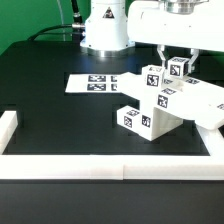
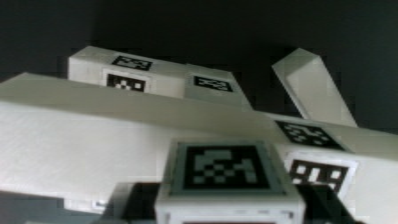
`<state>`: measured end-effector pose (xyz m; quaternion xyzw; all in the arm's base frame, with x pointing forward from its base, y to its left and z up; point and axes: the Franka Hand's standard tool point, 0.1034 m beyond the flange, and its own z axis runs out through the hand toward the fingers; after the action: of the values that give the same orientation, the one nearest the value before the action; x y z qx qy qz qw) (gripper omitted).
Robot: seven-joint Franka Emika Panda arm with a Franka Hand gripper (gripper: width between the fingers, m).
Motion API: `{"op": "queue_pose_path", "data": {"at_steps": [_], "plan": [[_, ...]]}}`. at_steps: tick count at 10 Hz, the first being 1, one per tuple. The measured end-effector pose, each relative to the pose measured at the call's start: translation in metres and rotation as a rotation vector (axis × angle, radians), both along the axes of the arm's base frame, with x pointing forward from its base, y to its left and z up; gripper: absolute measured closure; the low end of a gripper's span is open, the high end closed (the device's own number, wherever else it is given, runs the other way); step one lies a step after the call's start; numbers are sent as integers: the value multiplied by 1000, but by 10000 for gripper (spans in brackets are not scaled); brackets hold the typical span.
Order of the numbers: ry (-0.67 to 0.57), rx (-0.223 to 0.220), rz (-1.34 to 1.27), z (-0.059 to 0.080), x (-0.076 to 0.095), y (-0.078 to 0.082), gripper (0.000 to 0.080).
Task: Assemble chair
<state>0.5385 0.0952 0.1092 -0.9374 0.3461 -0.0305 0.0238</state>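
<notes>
The partly built chair (image 1: 150,112) stands right of the table's middle in the exterior view, a cluster of white slab and block pieces with black-and-white tags. Just above its back part, my gripper (image 1: 172,66) is shut on a small white tagged chair piece (image 1: 177,70). In the wrist view that piece (image 2: 228,172) fills the space between my dark fingers (image 2: 143,200), with my gripper (image 2: 228,208) shut on its sides. Beyond it lie a broad white slab (image 2: 107,115), a tagged block (image 2: 160,72) and an upright bar (image 2: 313,85). Where the held piece meets the chair is hidden.
The marker board (image 1: 100,82) lies flat on the black table behind the chair, toward the exterior view's left. A long white border rail (image 1: 100,162) runs along the front, with short arms at the left (image 1: 8,128) and right. The arm's white base (image 1: 105,30) stands at the back.
</notes>
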Motion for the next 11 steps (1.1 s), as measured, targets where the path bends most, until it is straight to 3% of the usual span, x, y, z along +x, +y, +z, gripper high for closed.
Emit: {"op": "queue_pose_path", "data": {"at_steps": [7,9,10,11], "plan": [[21,76,-481,-1,-1,8,519],[22,75,-463,-1,-2,8,510],[26,69,-411,-1,-2,8,322],[28,69,-402,-1,-2,9,191]]}}
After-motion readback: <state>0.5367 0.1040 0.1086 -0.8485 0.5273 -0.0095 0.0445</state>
